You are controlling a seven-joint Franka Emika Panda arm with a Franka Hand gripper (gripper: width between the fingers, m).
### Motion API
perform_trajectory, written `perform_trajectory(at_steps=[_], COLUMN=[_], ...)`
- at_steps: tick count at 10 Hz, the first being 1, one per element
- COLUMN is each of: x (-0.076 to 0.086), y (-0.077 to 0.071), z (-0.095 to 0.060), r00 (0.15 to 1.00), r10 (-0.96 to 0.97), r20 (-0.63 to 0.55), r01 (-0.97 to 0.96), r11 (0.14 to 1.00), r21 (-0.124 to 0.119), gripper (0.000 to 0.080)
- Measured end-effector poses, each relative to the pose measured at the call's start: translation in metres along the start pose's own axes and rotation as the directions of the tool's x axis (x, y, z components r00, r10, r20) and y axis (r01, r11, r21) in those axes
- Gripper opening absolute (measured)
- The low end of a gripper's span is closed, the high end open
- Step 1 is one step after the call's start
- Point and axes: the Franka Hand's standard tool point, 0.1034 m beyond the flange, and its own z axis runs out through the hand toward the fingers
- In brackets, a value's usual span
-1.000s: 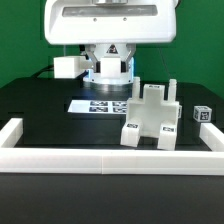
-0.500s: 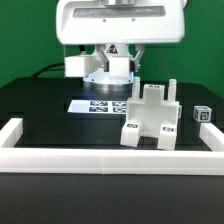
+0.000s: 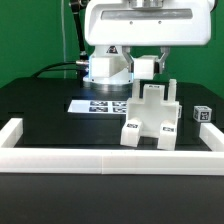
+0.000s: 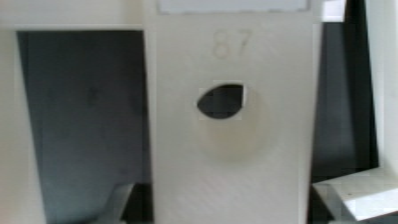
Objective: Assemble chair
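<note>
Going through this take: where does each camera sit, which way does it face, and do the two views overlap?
Exterior view: low, outside the rail, facing across the table at the chair and the arm behind; the hand is clearly visible.
Wrist view: on the wrist, looking past the hand close onto a white panel with a hole; both fingertips show, apart.
Shared: probably the chair; which panel, I cannot tell.
</note>
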Motion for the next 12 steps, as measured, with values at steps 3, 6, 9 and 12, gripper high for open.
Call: perform_trajectory(at_steps=[3, 6, 9, 12], x=[-0.007, -0.017, -0.021, -0.022], y=[-0.005, -0.031, -0.047, -0.044], z=[0.005, 0.009, 0.010, 0.012], r00=[0.999, 0.998, 0.998, 0.998], r10=[0.043, 0.070, 0.065, 0.068], r20=[-0.005, -0.005, -0.005, -0.004], r01=[-0.043, -0.070, -0.065, -0.068], r11=[0.999, 0.998, 0.998, 0.998], r21=[-0.001, -0.003, -0.004, -0.004], gripper=[0.0289, 0.0289, 0.0289, 0.0289])
